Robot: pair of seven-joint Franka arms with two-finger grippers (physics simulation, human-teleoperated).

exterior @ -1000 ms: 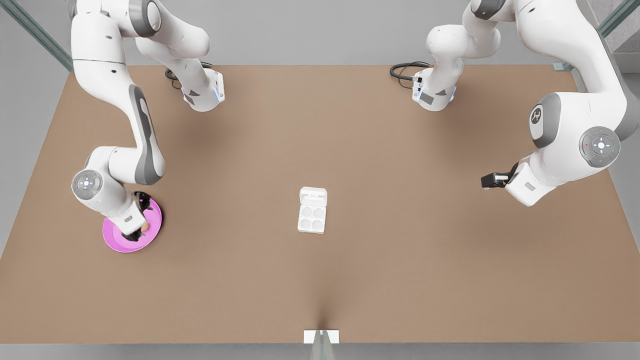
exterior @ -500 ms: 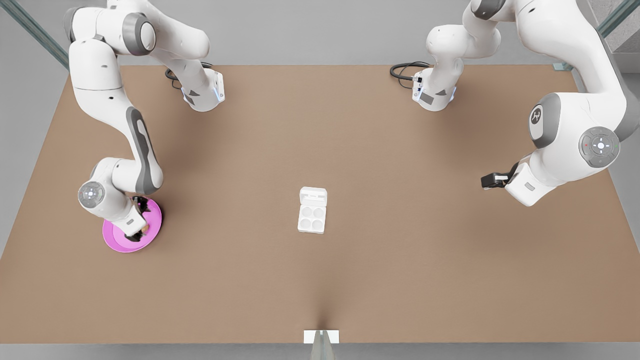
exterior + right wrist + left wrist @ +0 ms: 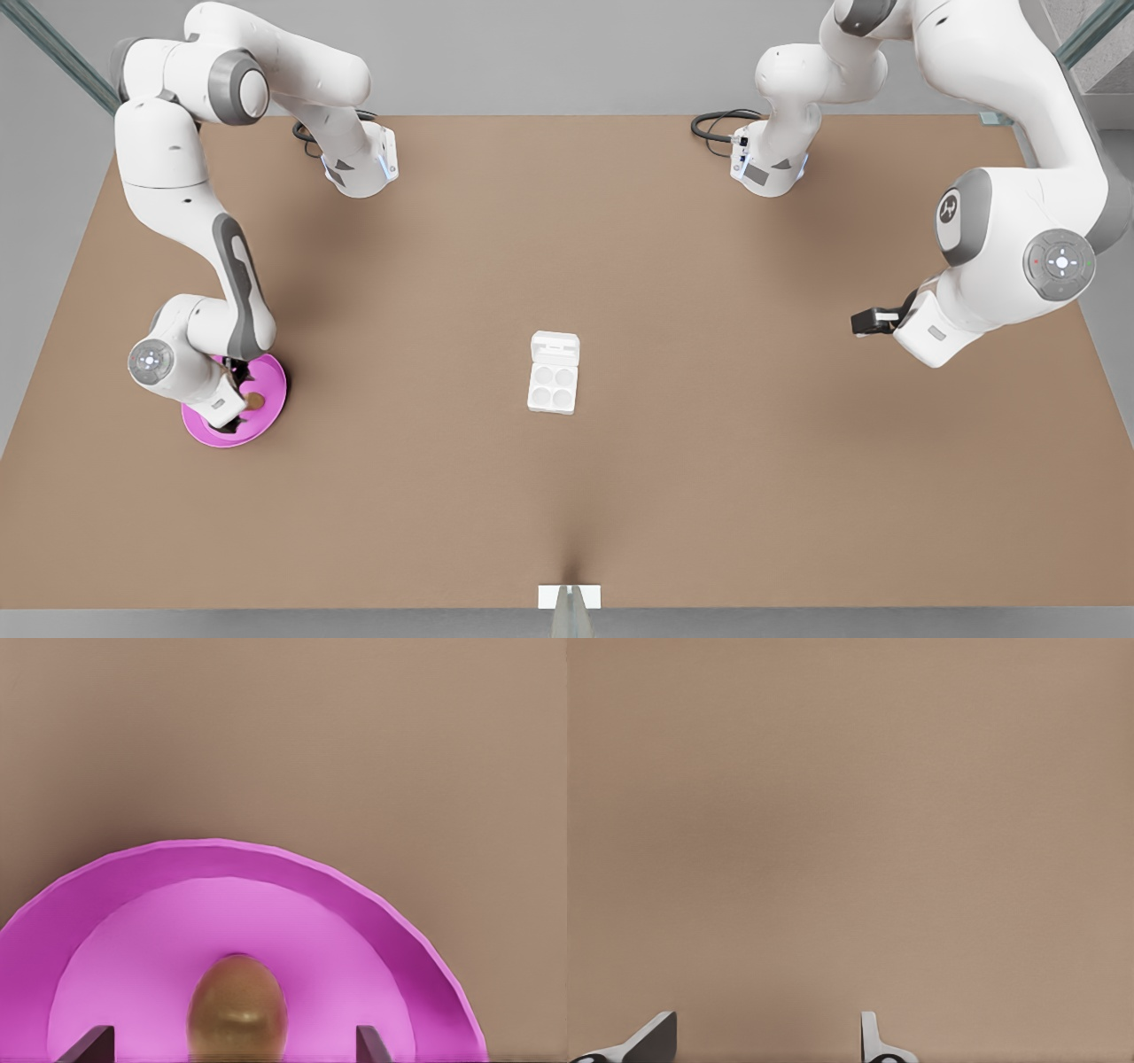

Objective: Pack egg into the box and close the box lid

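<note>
Egg (image 3: pixel 237 1005) sits on pink plate (image 3: pixel 270 409), lower end cut off in the right wrist view; in the front view it is partly masked by the arm. Right gripper (image 3: pixel 237 400) is over the plate, fingers (image 3: pixel 89 1043) spread either side of the egg, not touching it, arm bent low. Box (image 3: pixel 553 387) is well apart from the plate mid-desk (image 3: pixel 567 230), cups empty, box lid (image 3: pixel 555 347) standing open. Left gripper (image 3: pixel 871 320) waits far to one side of the box, fingertips (image 3: pixel 651 1038) apart, nothing held.

bare table (image 3: pixel 567 221) around box (image 3: pixel 554 385)
</note>
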